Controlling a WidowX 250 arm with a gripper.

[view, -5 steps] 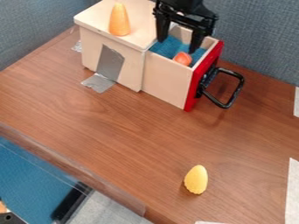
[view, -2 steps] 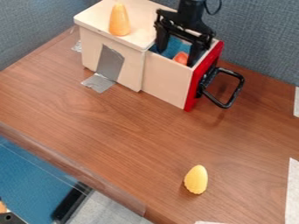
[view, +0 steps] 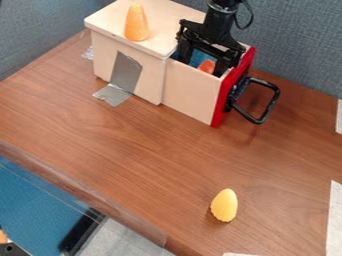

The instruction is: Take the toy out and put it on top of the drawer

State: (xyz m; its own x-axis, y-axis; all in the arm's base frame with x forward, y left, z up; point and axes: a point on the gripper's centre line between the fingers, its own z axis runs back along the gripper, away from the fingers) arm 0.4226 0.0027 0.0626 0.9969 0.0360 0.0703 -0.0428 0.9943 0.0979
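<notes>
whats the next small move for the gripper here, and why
Probably close the black two-finger gripper around the orange-red toy: its open fingers reach down inside the pulled-out wooden drawer, seemingly one on either side of the toy.

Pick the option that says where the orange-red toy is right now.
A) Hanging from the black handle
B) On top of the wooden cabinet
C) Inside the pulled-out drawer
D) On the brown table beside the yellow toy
C: the orange-red toy shows inside the drawer, behind its near side wall.
</notes>
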